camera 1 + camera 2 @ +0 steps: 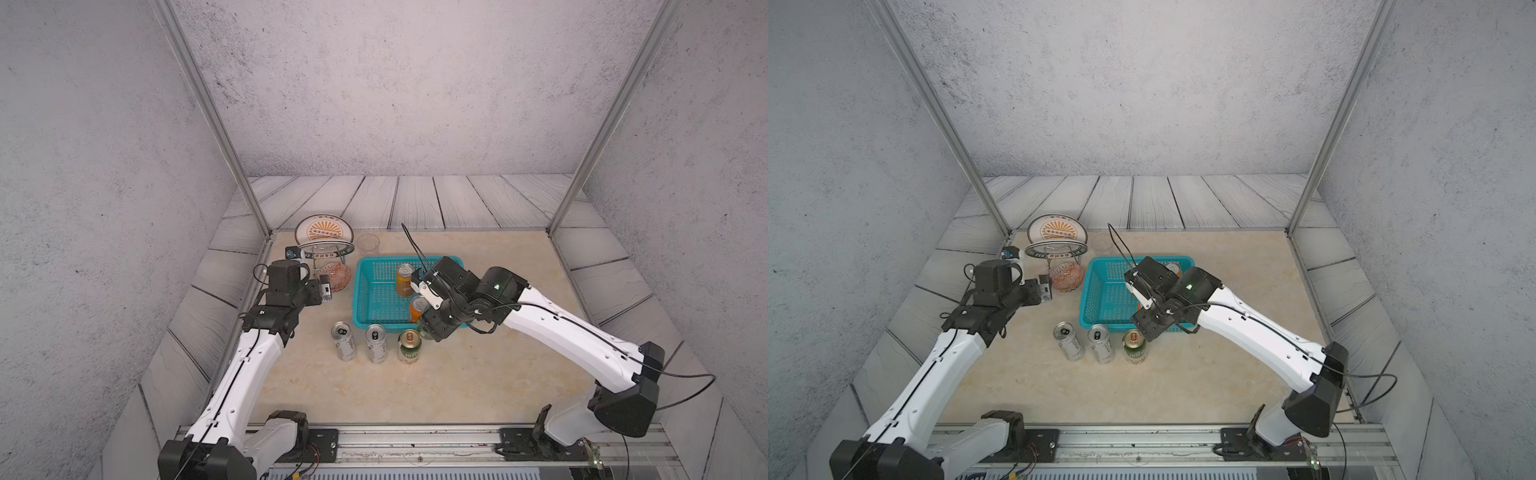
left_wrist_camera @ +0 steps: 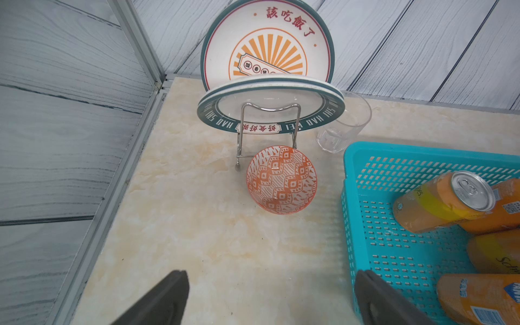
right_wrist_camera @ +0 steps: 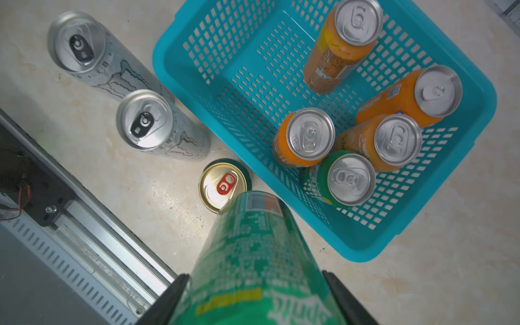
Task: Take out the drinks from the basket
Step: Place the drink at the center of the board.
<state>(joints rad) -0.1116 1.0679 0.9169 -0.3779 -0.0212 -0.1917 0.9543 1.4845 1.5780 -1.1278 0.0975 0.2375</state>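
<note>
Right gripper (image 3: 254,281) clamped mid-body on a green can (image 3: 253,239), just outside the basket (image 3: 363,253), by the gold-topped can (image 3: 222,183). Left gripper (image 2: 270,298) wide, empty. Inside sit four orange cans (image 3: 309,138) + another green can (image 3: 350,178). Cans prob. smooth, thin-walled, dent-prone: grip round sides, moderate squeeze. Weight unknown. Top views: arm hides held can; its height above desk (image 3: 422,281) unclear.
</note>
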